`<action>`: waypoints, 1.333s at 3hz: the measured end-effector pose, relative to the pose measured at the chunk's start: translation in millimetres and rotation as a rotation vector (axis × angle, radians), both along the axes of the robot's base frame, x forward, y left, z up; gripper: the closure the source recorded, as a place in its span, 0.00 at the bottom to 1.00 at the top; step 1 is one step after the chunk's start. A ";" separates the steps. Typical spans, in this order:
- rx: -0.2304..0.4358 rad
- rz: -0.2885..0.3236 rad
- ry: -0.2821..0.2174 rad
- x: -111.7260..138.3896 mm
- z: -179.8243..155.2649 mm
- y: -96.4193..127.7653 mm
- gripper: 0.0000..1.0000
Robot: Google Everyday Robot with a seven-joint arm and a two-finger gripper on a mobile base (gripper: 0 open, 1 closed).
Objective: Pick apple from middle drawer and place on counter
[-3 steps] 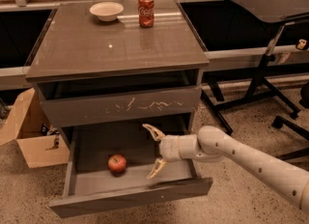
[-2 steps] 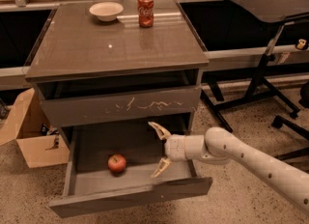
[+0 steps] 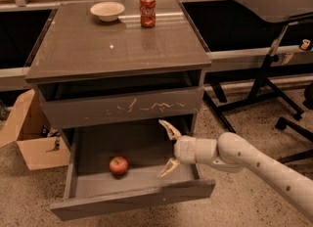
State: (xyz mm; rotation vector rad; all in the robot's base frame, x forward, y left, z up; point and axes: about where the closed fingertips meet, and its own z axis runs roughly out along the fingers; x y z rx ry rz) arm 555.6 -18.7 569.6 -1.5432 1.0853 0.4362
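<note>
Apple [image 3: 118, 165] on the floor of the pulled-out middle drawer [image 3: 132, 199], left of centre and toward the front panel. Nothing touches it. Red skin, a paler patch just visible.

Gripper [image 3: 167, 148] inside the drawer opening on the right side, below the scratched drawer front [image 3: 122, 107]. Fingers spread wide, one high and one low, nothing between them. It is near the apple, to its right, with a clear gap between the two.

Handling, as judged: a small, firm, light fruit, easy for the arm to carry. The skin looks smooth, so it may slip under a shallow pinch. Being round on a flat drawer floor, it will likely roll if one finger reaches it before the other. A hard squeeze could bruise it. Best hold is across the widest part, fingers on opposite sides at mid-height, closing evenly. The upper drawer overhangs the back of the opening, so headroom looks tight there; a lift up and outward toward the front seems safer.

Counter [image 3: 112, 50] glossy and flat. A bowl [image 3: 107, 11] and a soda can [image 3: 147, 10] stand at its far edge. A set-down nearer the front would keep away from both, though the apple may roll on so slick a top.
</note>
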 end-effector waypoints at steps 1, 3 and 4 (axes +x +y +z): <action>0.024 -0.119 -0.055 -2.3 21.2 -39.9 0.00; 0.053 -0.228 -0.102 -2.7 45.7 -96.0 0.00; 0.079 -0.243 -0.092 10.6 54.4 -108.5 0.00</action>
